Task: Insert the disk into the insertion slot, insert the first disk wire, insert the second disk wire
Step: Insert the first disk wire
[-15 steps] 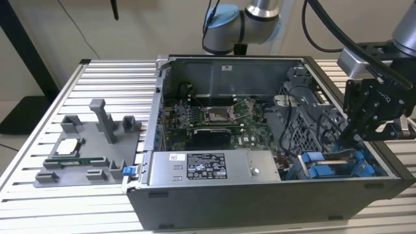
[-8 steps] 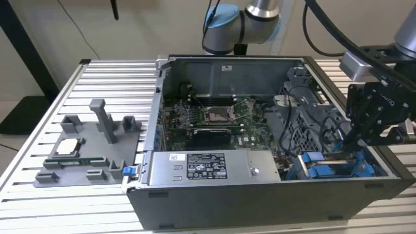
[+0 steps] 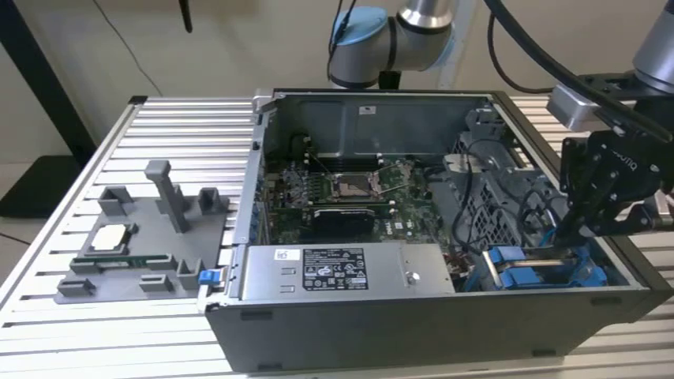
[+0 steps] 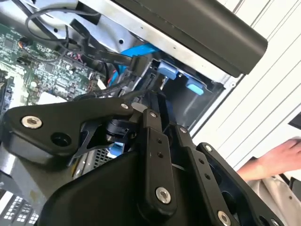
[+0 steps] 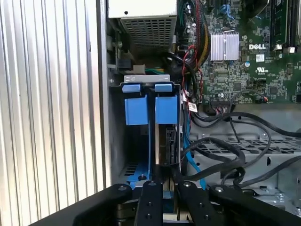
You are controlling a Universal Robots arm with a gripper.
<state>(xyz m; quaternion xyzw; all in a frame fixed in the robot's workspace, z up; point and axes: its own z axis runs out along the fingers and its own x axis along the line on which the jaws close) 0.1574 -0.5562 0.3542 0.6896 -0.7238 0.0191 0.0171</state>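
Table [image 3: 63, 332]: slatted metal, bearing the case.
Case [image 3: 421, 332]: dark grey, lying with its open side up.
Power supply [image 3: 337, 272]: inside the case, against its near wall, toward the exterior view's left.
Gripper [image 3: 569, 237]: hangs down into the case's near corner on the exterior view's right. In both wrist views [image 5: 165, 172] [image 4: 146, 96] it is close over the disk. It is closed, but I cannot tell whether it is pinching anything.
Disk [image 5: 170, 141]: stands edge-on in the slot [image 5: 162, 79], in that same corner of the case.
Other carrier [image 5: 136, 110]: just beside the disk, on the case-wall side.
Blue cable [image 5: 190, 165]: runs along the disk's other side.
Motherboard [image 3: 358, 189]: on the case's floor, mid-case.
Tray [image 3: 137, 245]: outside the case, on the exterior view's left, holding a processor [image 3: 109, 237].
Hand [image 4: 277, 157]: outside the case.
Arm base [image 3: 384, 35]: behind the case's far wall.
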